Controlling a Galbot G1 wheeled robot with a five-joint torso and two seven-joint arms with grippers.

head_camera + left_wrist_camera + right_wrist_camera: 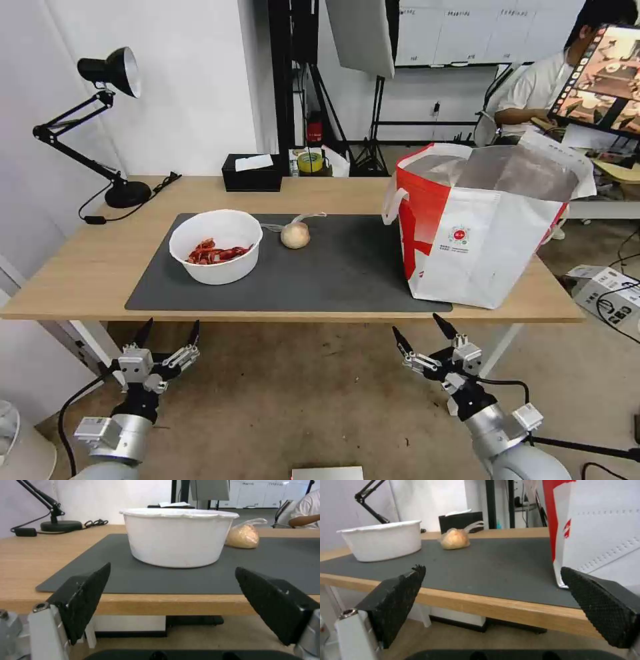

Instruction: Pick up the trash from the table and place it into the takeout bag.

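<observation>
Judging from the layout, no pickup was yet under way: both arms were seen low in the head view, below the near edge of the table (pixel 100 267). The left gripper (pixel 170 330) was held at lower left with its jaws spread wide and nothing between them; the right gripper (pixel 420 333) was held at lower right, likewise wide and empty.

On the dark grey mat (pixel 347 267), left of centre in the frame, the white bowl (pixel 217 257) with red scraps inside was found. Just to its right, a little apart, the small beige wrapped ball (pixel 295 235) was seen, its twisted plastic tail pointing toward the upper right. The takeout bag (pixel 480 233) was stood upright at right of centre, its mouth open and the foil lining exposed. A black tissue box (pixel 252 175) and a desk lamp (pixel 107 120) were set along the far edge, at upper left.

In the left wrist view, the bowl was framed straight ahead between the open fingers (pixel 83 597), but a reach in over the mat with the right gripper seemed the likely next step. A move forward over the table edge would be called for.
</observation>
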